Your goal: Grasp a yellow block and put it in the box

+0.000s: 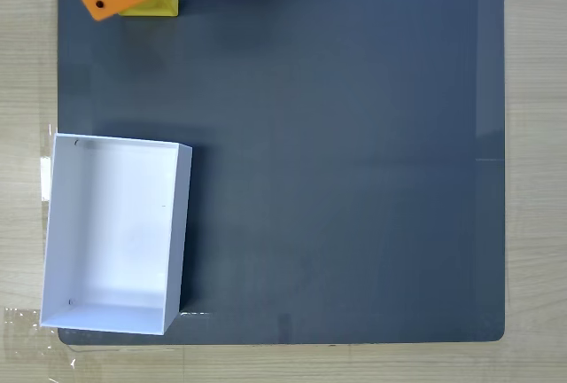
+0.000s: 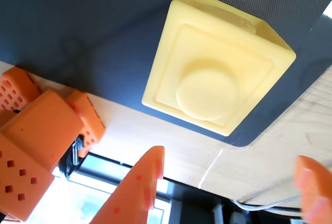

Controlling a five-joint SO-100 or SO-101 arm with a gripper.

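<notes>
Nothing is done yet: the box [image 1: 115,232] sits at the left of the fixed view, while the yellow block [image 2: 215,63] rests on the dark mat [image 1: 337,152]. Orange fingers [image 2: 231,182] hover spread wide and unladen, so grasping and placing remain.
</notes>
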